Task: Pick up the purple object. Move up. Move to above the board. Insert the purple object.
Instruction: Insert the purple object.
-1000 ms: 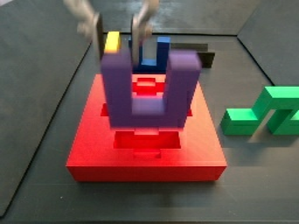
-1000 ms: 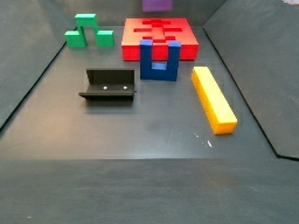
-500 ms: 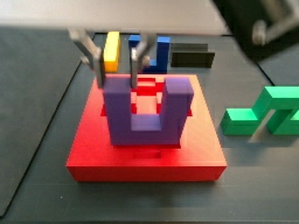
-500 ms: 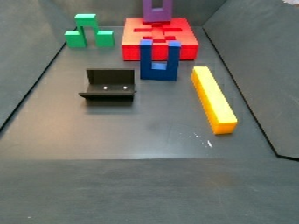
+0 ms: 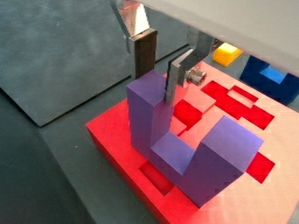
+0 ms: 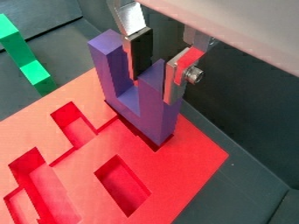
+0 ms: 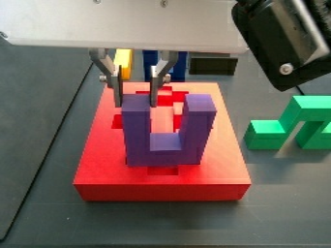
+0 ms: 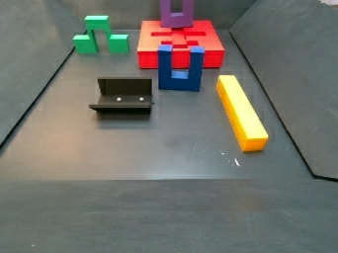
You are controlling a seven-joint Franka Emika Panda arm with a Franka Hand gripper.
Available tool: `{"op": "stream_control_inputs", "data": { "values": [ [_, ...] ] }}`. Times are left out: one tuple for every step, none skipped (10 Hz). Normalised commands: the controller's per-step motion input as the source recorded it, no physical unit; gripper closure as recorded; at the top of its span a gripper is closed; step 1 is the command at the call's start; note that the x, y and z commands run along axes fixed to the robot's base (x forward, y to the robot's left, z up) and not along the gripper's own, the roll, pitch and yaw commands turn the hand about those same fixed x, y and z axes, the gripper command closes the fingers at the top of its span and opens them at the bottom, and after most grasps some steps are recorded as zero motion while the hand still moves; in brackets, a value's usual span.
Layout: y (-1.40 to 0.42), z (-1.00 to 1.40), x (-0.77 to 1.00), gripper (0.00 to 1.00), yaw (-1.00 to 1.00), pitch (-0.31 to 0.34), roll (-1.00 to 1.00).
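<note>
The gripper (image 7: 135, 97), clamped on one prong of the purple object (image 7: 167, 130), holds it low over the board (image 7: 162, 179); slight misalignment with a recess risks jamming or tilting it.

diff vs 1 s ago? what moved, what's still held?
The gripper has carried the purple object down toward the board; its base now sits at the board's top. The gripper is still shut on one prong. Blue block, yellow bar, green block and fixture have not moved.
</note>
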Motion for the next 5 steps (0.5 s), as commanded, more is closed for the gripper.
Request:
{"op": "stream_control_inputs", "data": {
  "values": [
    [-0.03, -0.32, 0.13, 1.0, -0.03, -0.036, 0.0],
    [-0.02, -0.35, 0.11, 1.0, -0.04, -0.044, 0.02],
    [-0.01, -0.33, 0.1, 1.0, -0.11, -0.056, 0.02],
    [0.0, -0.27, 0.0, 1.0, -0.11, -0.181, 0.0],
    [0.07, -0.26, -0.25, 1.0, -0.01, -0.341, -0.11]
  ]
}}
